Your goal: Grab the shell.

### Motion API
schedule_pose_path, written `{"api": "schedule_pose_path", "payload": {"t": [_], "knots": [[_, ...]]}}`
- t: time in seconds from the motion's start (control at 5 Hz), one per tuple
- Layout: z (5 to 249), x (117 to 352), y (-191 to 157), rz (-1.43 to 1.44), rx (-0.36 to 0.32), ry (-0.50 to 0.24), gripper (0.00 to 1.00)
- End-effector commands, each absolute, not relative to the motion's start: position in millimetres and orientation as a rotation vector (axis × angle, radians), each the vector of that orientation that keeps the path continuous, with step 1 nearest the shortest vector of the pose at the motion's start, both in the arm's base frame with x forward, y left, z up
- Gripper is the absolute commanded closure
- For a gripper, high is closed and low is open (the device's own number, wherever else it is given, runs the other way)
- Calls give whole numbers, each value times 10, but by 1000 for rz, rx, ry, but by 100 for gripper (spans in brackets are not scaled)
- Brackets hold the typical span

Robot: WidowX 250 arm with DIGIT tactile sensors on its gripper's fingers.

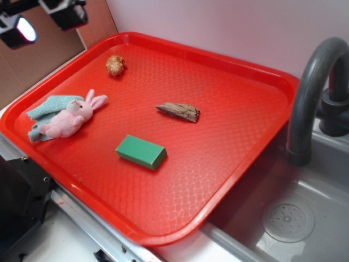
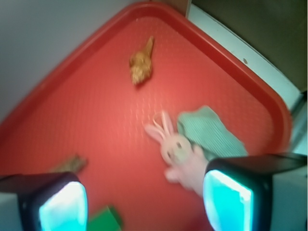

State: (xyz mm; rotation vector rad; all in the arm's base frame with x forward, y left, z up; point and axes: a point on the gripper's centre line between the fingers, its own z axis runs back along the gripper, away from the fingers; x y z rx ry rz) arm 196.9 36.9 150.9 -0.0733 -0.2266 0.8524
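Hand (image 2: 144, 202) wide, empty; tray (image 1: 240, 180): one shell (image 1: 115, 65), one block (image 1: 141, 152).

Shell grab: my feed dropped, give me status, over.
Gripper open, raised above the tray, holding nothing. Shell loose near the far rim, untouched. Plush bunny on its cloth nearby, not blocking.

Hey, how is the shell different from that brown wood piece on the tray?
The shell is small, rounded and tan with a ridged surface; the wood piece is flat, elongated and darker brown. The shell sits near the tray's far rim, while the wood piece lies nearer the middle. In the wrist view the shell tapers to a point; the wood there is blurred. Both rest untouched on the tray.
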Motion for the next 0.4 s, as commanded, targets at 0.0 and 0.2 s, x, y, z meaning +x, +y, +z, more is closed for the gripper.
{"api": "schedule_pose_path", "payload": {"t": [0.0,0.2], "knots": [[1255,2265,657,1032,86,-288,0],[1056,2463,828,1096,133,-290,0]]}}
